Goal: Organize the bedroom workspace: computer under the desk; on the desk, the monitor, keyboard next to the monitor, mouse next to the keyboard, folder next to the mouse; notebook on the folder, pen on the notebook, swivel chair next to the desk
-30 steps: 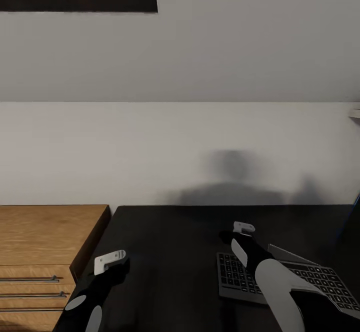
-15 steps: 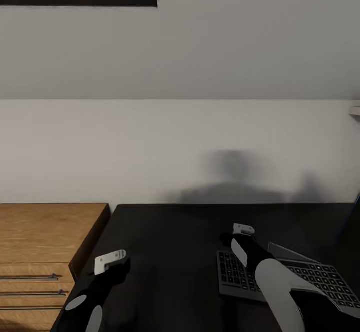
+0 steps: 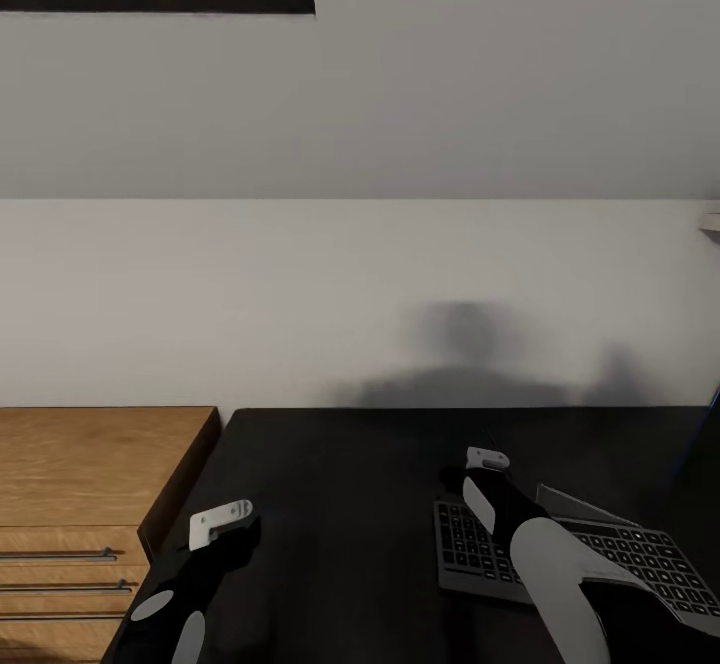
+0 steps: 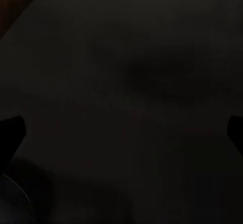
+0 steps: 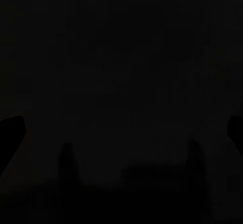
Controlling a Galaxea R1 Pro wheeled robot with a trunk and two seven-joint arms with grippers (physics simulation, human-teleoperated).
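Step in hand: judged from the layout, settling the keyboard (image 3: 575, 554) on the counter (image 3: 340, 504); the edge of a dark upright screen, likely the monitor, is in sight at the far right.
Keyboard: flat on the black counter at the robot's right, its near part hidden under the right forearm; a thin pale sheet edge (image 3: 585, 506) pokes out behind it.
Right claw (image 3: 487, 459): just past the keyboard's far left corner; I cannot tell whether it is open or closed, nor whether it touches the keyboard.
Left claw (image 3: 222, 521): over bare counter near the left edge, beside the wooden drawer unit (image 3: 80, 484); open or closed, cannot tell.
Doing it well: probably lift the right claw straight up so the keyboard is not dragged.
Views compared: head view gives the layout; left wrist view adds two dark finger tips wide apart over dark counter; right wrist view is nearly black.
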